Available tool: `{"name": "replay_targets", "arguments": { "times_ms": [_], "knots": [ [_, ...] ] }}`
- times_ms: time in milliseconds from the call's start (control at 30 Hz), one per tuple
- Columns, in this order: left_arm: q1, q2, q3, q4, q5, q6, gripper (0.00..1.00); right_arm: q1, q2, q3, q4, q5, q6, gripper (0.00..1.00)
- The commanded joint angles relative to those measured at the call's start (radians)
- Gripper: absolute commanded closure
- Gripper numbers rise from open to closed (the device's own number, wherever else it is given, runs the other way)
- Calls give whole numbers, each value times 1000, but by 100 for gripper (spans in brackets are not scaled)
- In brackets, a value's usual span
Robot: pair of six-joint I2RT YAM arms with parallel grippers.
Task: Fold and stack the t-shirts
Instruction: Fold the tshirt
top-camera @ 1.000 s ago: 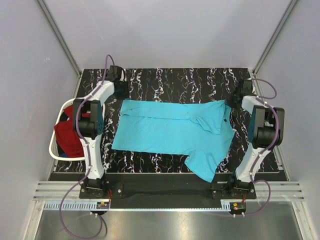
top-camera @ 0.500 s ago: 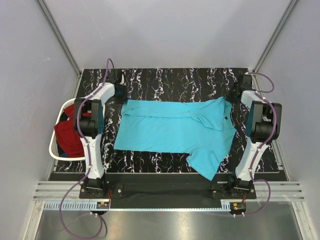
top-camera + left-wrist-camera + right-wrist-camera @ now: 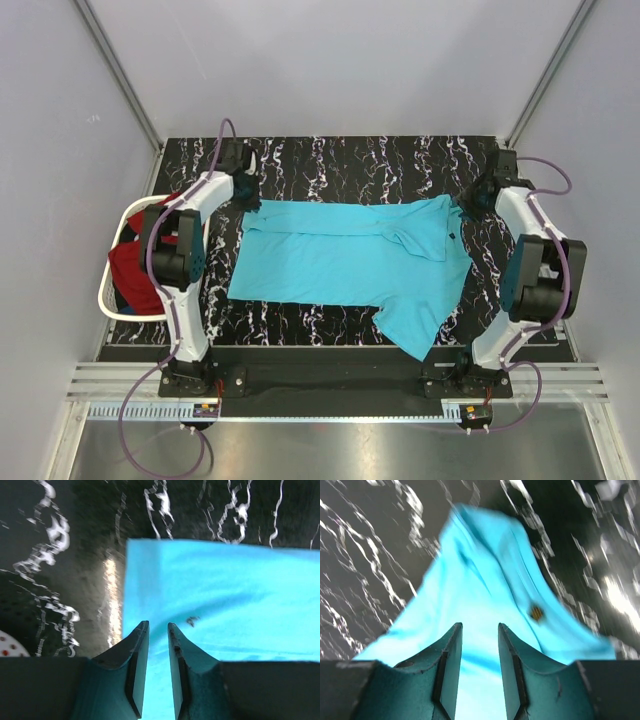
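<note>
A turquoise-blue t-shirt (image 3: 345, 260) lies folded lengthwise on the black marbled table, collar end at the right, one sleeve (image 3: 412, 325) hanging toward the near edge. My left gripper (image 3: 248, 192) hovers at the shirt's far left corner; the left wrist view shows that gripper (image 3: 158, 624) narrowly open, with the shirt (image 3: 225, 590) below it and nothing between its fingers. Just above the collar corner my right gripper (image 3: 468, 203) is open too; seen from the right wrist (image 3: 480, 625), only cloth (image 3: 485, 570) shows beneath the gap. A dark red t-shirt (image 3: 138, 272) sits bunched in the basket.
A white plastic laundry basket (image 3: 112, 310) stands on the table's left side beside the left arm. Grey walls close in the table at the back and on both sides. Bare marbled tabletop (image 3: 370, 160) stretches behind the shirt.
My right gripper has opened and let go of the shirt's collar corner, and that arm has risen. The left gripper has narrowed slightly and stayed low over the left corner.
</note>
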Motion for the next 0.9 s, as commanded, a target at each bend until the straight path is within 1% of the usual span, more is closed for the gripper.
{"name": "replay_targets", "arguments": {
  "times_ms": [0, 67, 167, 267, 333, 533, 600, 700, 767, 800, 867],
  "knots": [
    [-10, 2, -19, 21, 2, -5, 73, -1, -117, -105, -71, 20, 100, 59],
    [-13, 6, -24, 21, -27, -5, 73, -1, -152, -164, -59, 16, 114, 60],
    [-18, 5, -41, 20, -59, -2, 72, 2, -157, -220, -37, -12, 122, 62],
    [-29, -14, -65, 23, -98, 6, 71, 14, -169, -263, -36, -1, 123, 63],
    [-44, -12, -78, 21, -127, 15, 71, 17, -189, -281, -39, 16, 134, 63],
    [-75, 11, -87, 18, -151, 21, 71, 19, -220, -320, -45, 33, 160, 63],
    [-87, 12, -90, 17, -206, 39, 70, 19, -224, -331, -45, 36, 160, 63],
    [-87, 3, -63, 9, -243, 52, 70, 19, -214, -335, -44, 39, 149, 63],
    [-88, -17, -46, 4, -236, 50, 70, 19, -204, -338, -45, 37, 145, 63],
    [-95, -50, -43, 3, -236, 47, 69, 19, -198, -340, -45, 39, 140, 63],
    [-107, -93, -44, 1, -196, 39, 69, 19, -201, -343, -47, 37, 143, 63]
  ]
}}
